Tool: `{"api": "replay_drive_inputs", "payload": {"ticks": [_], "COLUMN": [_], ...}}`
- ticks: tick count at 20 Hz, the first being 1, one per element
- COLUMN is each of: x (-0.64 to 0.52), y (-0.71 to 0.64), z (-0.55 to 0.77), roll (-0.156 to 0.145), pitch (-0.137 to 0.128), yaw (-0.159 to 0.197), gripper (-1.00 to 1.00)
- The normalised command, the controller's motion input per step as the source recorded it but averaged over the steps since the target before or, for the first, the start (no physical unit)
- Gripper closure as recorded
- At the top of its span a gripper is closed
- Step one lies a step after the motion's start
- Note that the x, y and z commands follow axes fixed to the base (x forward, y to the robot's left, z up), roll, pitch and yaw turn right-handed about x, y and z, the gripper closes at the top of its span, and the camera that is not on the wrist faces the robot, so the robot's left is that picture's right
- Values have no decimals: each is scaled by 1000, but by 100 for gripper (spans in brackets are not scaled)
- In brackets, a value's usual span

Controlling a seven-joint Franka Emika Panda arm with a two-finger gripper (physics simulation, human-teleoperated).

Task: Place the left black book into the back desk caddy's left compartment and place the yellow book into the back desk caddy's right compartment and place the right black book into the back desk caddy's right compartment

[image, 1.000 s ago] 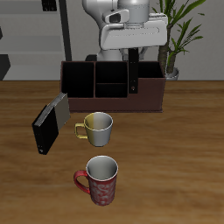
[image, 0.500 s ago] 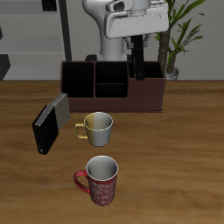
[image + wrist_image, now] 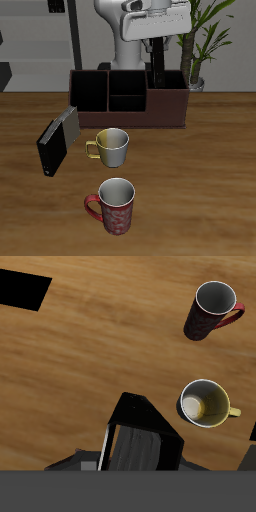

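My gripper (image 3: 157, 44) is shut on the left black book (image 3: 157, 68). The book hangs upright over the back desk caddy (image 3: 128, 112), above its deep end compartment (image 3: 170, 88) on the potted-plant side. Its lower edge is about level with the caddy's rim. The wrist view shows the held book (image 3: 140, 431) end-on between my fingers. The right black book (image 3: 53, 146) stands tilted on the table at the caddy's other end, leaning against a grey book (image 3: 67, 122). The deep compartment (image 3: 88, 90) at that end looks empty. The yellow book is the greyish one beside the right black book.
A pale yellow-handled mug (image 3: 112, 147) (image 3: 205, 406) stands in front of the caddy. A red patterned mug (image 3: 116, 206) (image 3: 213, 308) is nearer the table's front edge. A potted plant (image 3: 197, 45) stands just behind the caddy's end.
Over the last second the gripper rose with the black book and shifted slightly toward the plant end. In the last half second it has hardly moved.
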Motion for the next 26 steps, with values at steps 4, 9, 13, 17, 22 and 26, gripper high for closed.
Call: {"api": "replay_drive_inputs", "payload": {"ticks": [4, 9, 13, 17, 22, 26], "x": [-127, -313, -333, -281, -178, -23], "y": [-112, -159, -255, -329, -542, -525], "z": [-11, 97, 91, 7, -36, 46], "roll": [-9, 4, 20, 19, -20, -67], "pitch": [31, -18, -15, 0, 20, 4], "yaw": [-36, -8, 15, 11, -6, -44], "gripper": [100, 100, 100, 100, 100, 100]}}
